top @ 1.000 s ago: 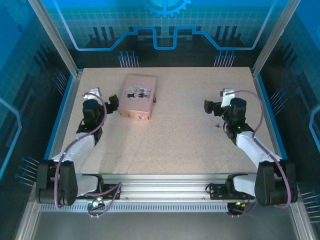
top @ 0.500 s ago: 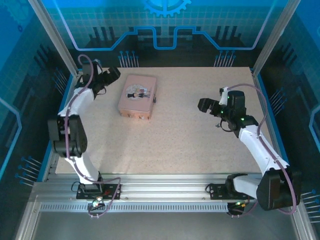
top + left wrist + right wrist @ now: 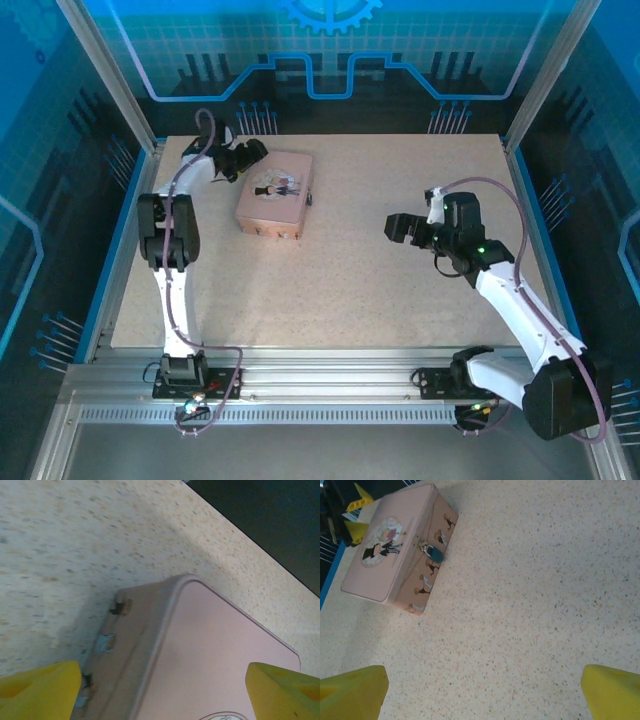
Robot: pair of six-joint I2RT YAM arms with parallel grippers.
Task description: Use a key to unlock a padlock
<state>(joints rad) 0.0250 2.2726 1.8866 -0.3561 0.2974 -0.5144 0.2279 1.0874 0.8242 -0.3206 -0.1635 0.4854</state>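
Observation:
The pink box [image 3: 275, 192] with a cartoon lid lies at the table's far left. The tiny bluish padlock [image 3: 435, 554] hangs on the box's right side wall, seen from above as a small dark speck [image 3: 311, 199]. My left gripper [image 3: 245, 158] is open at the box's far-left corner. In the left wrist view its yellow fingertips [image 3: 40, 690] straddle that corner of the box [image 3: 220, 650], and the gripper [image 3: 162, 695] holds nothing. My right gripper [image 3: 400, 228] hovers open over bare table right of centre, well apart from the box [image 3: 390, 550]; nothing lies between its fingers [image 3: 482, 692].
The speckled beige table [image 3: 380, 290] has raised blue-lit frame walls on the left, right and back. The left arm stretches along the left edge to the far corner. The left gripper's yellow fingers [image 3: 357, 505] show behind the box in the right wrist view.
The left arm has swung from beside the box's left side up to the box's far-left corner. The right gripper has moved left and slightly nearer, towards the table's middle.

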